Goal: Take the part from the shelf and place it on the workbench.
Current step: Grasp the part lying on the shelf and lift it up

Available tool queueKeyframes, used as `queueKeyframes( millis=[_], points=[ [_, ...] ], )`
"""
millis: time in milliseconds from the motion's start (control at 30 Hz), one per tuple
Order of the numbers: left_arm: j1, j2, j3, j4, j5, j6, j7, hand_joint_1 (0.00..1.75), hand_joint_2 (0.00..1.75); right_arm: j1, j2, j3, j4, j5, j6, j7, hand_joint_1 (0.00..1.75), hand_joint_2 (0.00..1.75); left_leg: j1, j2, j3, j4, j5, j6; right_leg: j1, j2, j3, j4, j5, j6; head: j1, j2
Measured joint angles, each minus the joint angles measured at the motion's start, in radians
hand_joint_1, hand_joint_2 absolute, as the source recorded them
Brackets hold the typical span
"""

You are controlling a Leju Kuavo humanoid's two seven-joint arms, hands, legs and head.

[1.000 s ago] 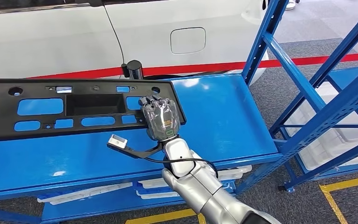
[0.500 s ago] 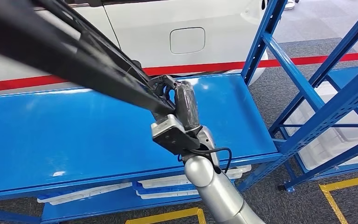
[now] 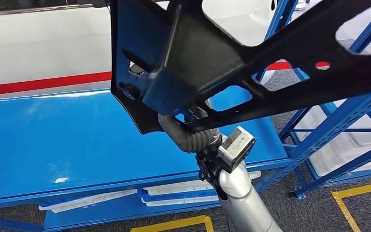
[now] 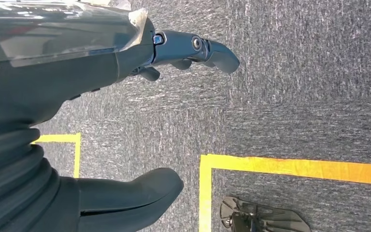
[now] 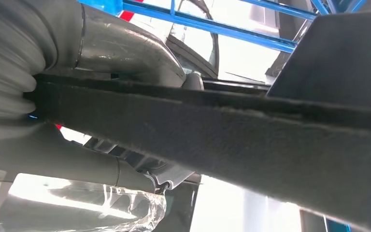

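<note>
Black part [image 3: 251, 53] held aloft by right robot hand [image 3: 191, 135], long axis rising rightward

Bright, even overhead light fills the head view; pale glare streaks lie on the glossy blue shelf [image 3: 77, 140]; the black part [image 3: 232, 53], close to the lens, reads dark and soft-edged; the right wrist view is backlit, white areas blown out, the part's edge [image 5: 212, 125] blurred; the carpet [image 4: 294, 96] in the left wrist view is sharp and evenly lit.
</note>
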Motion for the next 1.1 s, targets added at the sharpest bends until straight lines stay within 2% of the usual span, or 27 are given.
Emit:
queueKeyframes(
  millis=[67,100,133,200,233,267,300,367,400,433,533,567,600,667,700,733,767,800,867,900,933,967,1033,1100],
  points=[
    [0.000,0.000,0.002,0.000,0.001,0.000,0.000,0.00,1.75,-0.001,-0.003,0.001,-0.004,-0.004,0.000,0.000,1.75,1.75,0.004,0.003,0.011,-0.018,0.010,0.010,-0.001,-0.001,-0.001,0.014,-0.010,0.004,0.000,0.000],
    [0.000,0.000,0.003,0.000,0.001,0.000,0.000,0.00,1.75,-0.001,-0.006,0.002,-0.006,-0.005,0.000,-0.001,1.75,1.75,0.007,0.005,0.017,-0.029,0.015,0.014,0.000,-0.001,-0.015,0.047,-0.029,0.001,0.001,0.000],
    [0.000,0.000,0.003,0.000,0.001,0.000,0.000,0.00,1.75,-0.001,-0.010,0.004,-0.006,-0.007,0.000,-0.001,1.75,1.75,0.009,0.006,0.021,-0.036,0.018,0.016,-0.001,-0.001,-0.040,0.099,-0.055,-0.003,0.002,0.000],
    [0.000,0.002,0.003,0.000,0.002,0.000,0.000,0.00,1.75,0.001,-0.019,0.007,-0.006,-0.009,0.000,-0.001,1.75,1.75,0.009,0.007,0.021,-0.039,0.019,0.017,-0.003,-0.001,-0.114,0.235,-0.105,-0.008,0.004,0.000],
    [0.000,0.002,0.004,0.000,0.002,0.000,0.000,0.00,1.75,0.004,-0.024,0.008,-0.005,-0.010,0.000,-0.001,1.75,1.75,0.009,0.007,0.021,-0.038,0.019,0.016,-0.006,-0.002,-0.141,0.279,-0.113,-0.003,0.004,0.000],
    [0.001,0.003,0.006,0.000,0.002,-0.001,0.000,0.00,1.75,0.005,-0.028,0.010,-0.005,-0.010,-0.001,0.000,1.75,1.75,0.011,0.007,0.020,-0.038,0.020,0.014,-0.010,-0.002,-0.154,0.291,-0.104,0.007,0.004,0.000],
    [0.001,0.003,0.007,0.000,0.003,-0.001,0.000,0.00,1.75,0.005,-0.031,0.012,-0.005,-0.011,-0.001,0.000,1.75,1.75,0.014,0.006,0.020,-0.037,0.020,0.010,-0.015,-0.002,-0.146,0.261,-0.079,0.021,0.004,0.000],
    [0.001,0.005,0.011,0.000,0.003,-0.001,0.000,0.00,1.75,0.005,-0.034,0.015,-0.005,-0.011,-0.001,0.000,1.75,1.75,0.019,0.004,0.017,-0.030,0.019,-0.006,-0.025,-0.008,-0.091,0.131,-0.011,0.050,0.005,0.000],
    [0.001,0.006,0.012,0.000,0.003,-0.001,0.000,0.00,1.75,0.006,-0.036,0.018,-0.004,-0.011,-0.001,0.000,1.75,1.75,0.020,0.002,0.015,-0.025,0.018,-0.016,-0.027,-0.009,-0.071,0.085,0.017,0.055,0.005,0.000],
    [0.001,0.008,0.013,0.000,0.003,-0.001,0.000,0.00,1.75,0.005,-0.037,0.020,-0.004,-0.011,-0.002,0.001,1.75,1.75,0.019,0.000,0.011,-0.020,0.018,-0.026,-0.028,-0.009,-0.061,0.059,0.030,0.053,0.005,0.000],
    [0.002,0.010,0.016,0.000,0.003,0.000,0.003,0.00,1.75,0.004,-0.040,0.027,-0.004,-0.012,-0.003,0.005,1.75,1.75,0.019,-0.002,0.003,-0.015,0.027,-0.046,-0.025,-0.003,-0.076,0.065,0.037,0.024,0.004,0.000],
    [0.002,0.010,0.018,0.000,0.004,0.000,0.004,0.00,1.75,0.003,-0.039,0.029,-0.004,-0.013,-0.003,0.007,1.75,1.75,0.022,0.000,-0.001,-0.010,0.020,-0.050,-0.026,-0.002,-0.081,0.066,0.043,0.015,0.004,0.000],
    [0.002,0.010,0.019,0.000,0.004,0.001,0.005,0.00,1.75,0.002,-0.039,0.032,-0.004,-0.013,-0.003,0.008,1.75,1.75,0.024,0.001,-0.011,0.012,-0.003,-0.053,-0.025,-0.002,-0.086,0.066,0.048,0.005,0.004,0.000],
    [0.002,0.011,0.020,0.000,0.007,0.002,0.007,0.00,1.75,0.000,-0.039,0.037,-0.002,-0.013,-0.003,0.009,1.75,1.75,0.024,0.003,-0.050,0.117,-0.084,-0.053,-0.019,-0.004,-0.101,0.066,0.060,-0.014,0.003,0.000],
    [0.002,0.011,0.020,0.000,0.008,0.003,0.008,0.00,1.75,-0.001,-0.040,0.041,-0.001,-0.013,-0.003,0.009,1.75,1.75,0.023,0.003,-0.073,0.185,-0.125,-0.052,-0.014,-0.005,-0.109,0.066,0.066,-0.022,0.003,0.000],
    [0.002,0.012,0.020,0.000,0.010,0.004,0.009,0.00,1.75,-0.001,-0.041,0.045,0.002,-0.013,-0.002,0.009,1.75,1.75,0.021,0.003,-0.087,0.239,-0.151,-0.050,-0.008,-0.006,-0.116,0.066,0.071,-0.028,0.003,0.000],
    [0.002,0.013,0.021,0.000,0.011,0.005,0.009,0.00,1.75,-0.001,-0.043,0.048,0.005,-0.013,-0.001,0.009,1.75,1.75,0.020,0.003,-0.088,0.264,-0.160,-0.046,-0.002,-0.006,-0.123,0.067,0.076,-0.033,0.003,0.000],
    [0.002,0.013,0.022,0.000,0.011,0.005,0.010,0.00,1.75,-0.001,-0.046,0.051,0.008,-0.013,-0.001,0.008,1.75,1.75,0.017,0.003,-0.068,0.252,-0.150,-0.040,0.004,-0.006,-0.129,0.067,0.080,-0.037,0.003,0.000],
    [0.002,0.014,0.025,0.000,0.011,0.007,0.010,0.00,1.75,-0.003,-0.049,0.055,0.013,-0.013,0.000,0.006,1.75,1.75,0.005,0.002,0.017,0.135,-0.108,-0.015,0.011,-0.006,-0.137,0.067,0.089,-0.039,0.003,0.000],
    [0.001,0.015,0.027,0.000,0.011,0.008,0.010,0.00,1.75,-0.004,-0.049,0.057,0.014,-0.013,0.000,0.005,1.75,1.75,-0.002,0.003,0.060,0.071,-0.094,-0.003,0.015,-0.006,-0.139,0.066,0.093,-0.036,0.003,0.000],
    [0.001,0.017,0.027,0.000,0.011,0.008,0.010,0.00,1.75,-0.007,-0.049,0.059,0.015,-0.013,0.000,0.004,1.75,1.75,-0.009,0.004,0.089,0.025,-0.085,0.006,0.015,-0.007,-0.140,0.066,0.097,-0.032,0.004,0.000],
    [0.000,0.019,0.028,0.001,0.011,0.009,0.010,0.00,1.75,-0.009,-0.049,0.060,0.015,-0.013,0.000,0.003,1.75,1.75,-0.015,0.005,0.102,0.001,-0.083,0.012,0.012,-0.009,-0.141,0.065,0.101,-0.026,0.004,0.000],
    [0.001,0.021,0.029,0.001,0.012,0.011,0.010,0.00,1.75,-0.012,-0.049,0.062,0.016,-0.013,0.000,0.003,1.75,1.75,-0.022,0.005,0.101,-0.014,-0.069,0.018,0.009,-0.012,-0.144,0.063,0.111,-0.012,0.003,0.000],
    [0.000,0.022,0.032,0.001,0.012,0.012,0.010,0.00,1.75,-0.013,-0.052,0.064,0.017,-0.014,0.000,0.003,1.75,1.75,-0.019,0.011,0.100,-0.040,-0.044,0.024,0.011,-0.011,-0.157,0.076,0.098,-0.004,0.004,0.000]
  ],
)
